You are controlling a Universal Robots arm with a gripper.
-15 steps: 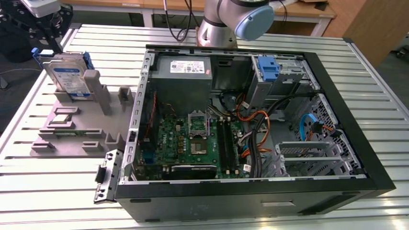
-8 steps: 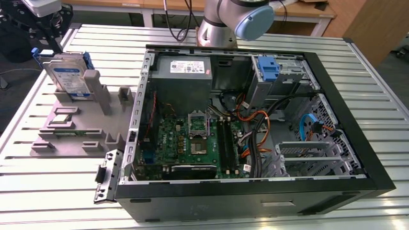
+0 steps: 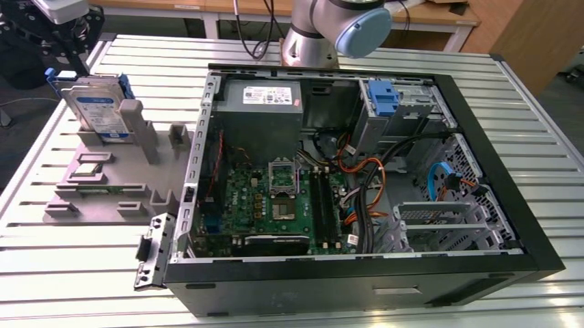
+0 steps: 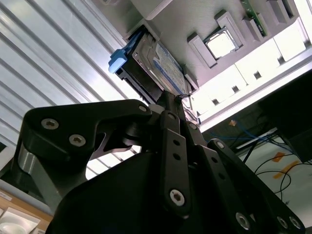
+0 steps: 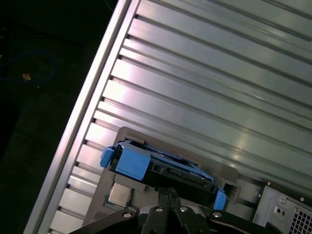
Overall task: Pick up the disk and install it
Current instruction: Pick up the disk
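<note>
The disk (image 3: 96,109) stands on edge in a slot of the grey holder (image 3: 109,188) at the exterior view's left, silver with a blue-and-white label and a blue frame. My gripper (image 3: 71,63) hangs just above its top edge. In both wrist views the fingertips (image 5: 168,191) meet close over the disk (image 5: 161,168), pressed together with nothing between them. The second wrist view has the gripper (image 4: 171,97) pointing at the disk (image 4: 161,63) from above.
An open computer case (image 3: 511,205) lies on the slatted metal table (image 3: 55,273), with a blue bracket (image 3: 383,96) in its drive bay at the back. The holder also carries a processor chip (image 3: 89,171) and small parts. The arm's base (image 3: 315,34) stands behind the case.
</note>
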